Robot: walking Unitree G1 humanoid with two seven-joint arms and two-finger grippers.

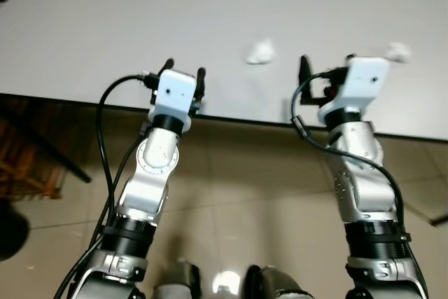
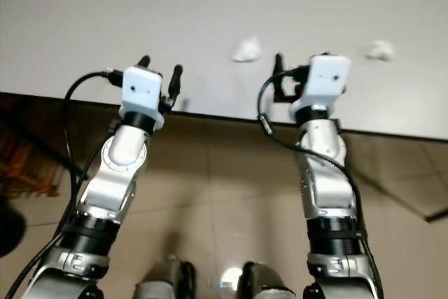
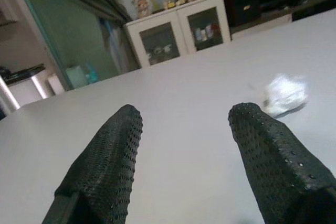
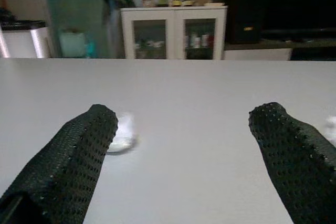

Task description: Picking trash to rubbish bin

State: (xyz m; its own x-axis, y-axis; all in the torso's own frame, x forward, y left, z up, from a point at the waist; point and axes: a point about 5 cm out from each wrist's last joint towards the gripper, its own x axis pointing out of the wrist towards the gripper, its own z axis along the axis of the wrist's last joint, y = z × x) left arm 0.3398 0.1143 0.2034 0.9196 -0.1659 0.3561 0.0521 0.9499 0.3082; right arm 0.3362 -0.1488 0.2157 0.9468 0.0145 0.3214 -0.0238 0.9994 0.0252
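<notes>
2 arms reach over the near edge of a white table (image 1: 105, 26) holding 2 wads of trash.

The table spans the head views, with tan floor tiles (image 1: 245, 173) below its edge. Beyond it, in the wrist views, stands a white cabinet (image 4: 173, 32) with glass doors and small figures on top. The left tool (image 1: 183, 77) sits at the table edge, fingers spread, nothing between them. The right tool (image 1: 327, 64) is a little farther over the table, fingers also spread and empty. Wad 1 (image 1: 261, 52), crumpled white paper, lies on the table between the 2 tools, nearer the right one and slightly past it. Wad 2 (image 1: 399, 51) lies on the table just beyond the right tool's outer side.
</notes>
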